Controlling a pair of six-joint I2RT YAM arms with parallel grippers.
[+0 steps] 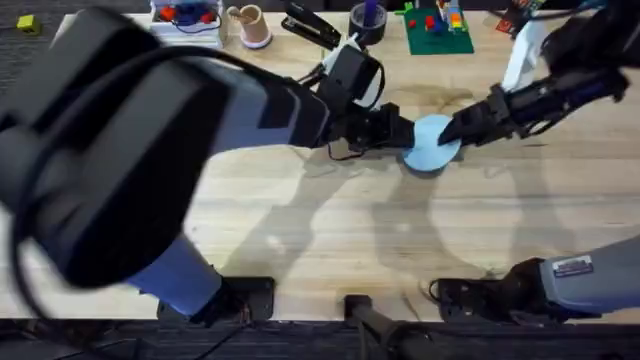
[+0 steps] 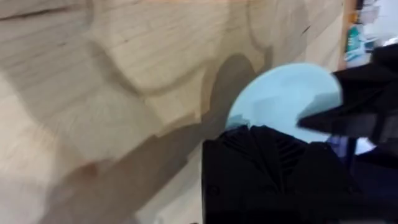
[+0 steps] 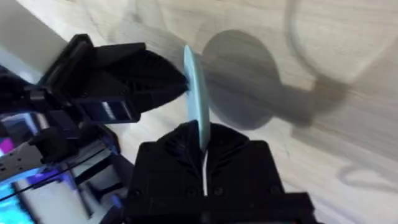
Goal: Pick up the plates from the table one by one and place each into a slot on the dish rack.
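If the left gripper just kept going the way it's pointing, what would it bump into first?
Probably the right gripper. The left gripper points rightward at the light blue plate held between them, with the right gripper directly opposite; exact depth is unclear.

The table (image 1: 330,225) was a light wooden plank top with visible grain, and shadows of the arms fell across its middle. Along its far edge lay a row of items: a clear tray of red and blue pieces (image 1: 187,17) near the far left corner, a pale cup (image 1: 250,24) beside it, a dark stapler-like object (image 1: 311,27), a dark round container (image 1: 367,20), and a green board carrying coloured blocks (image 1: 438,27) further right.
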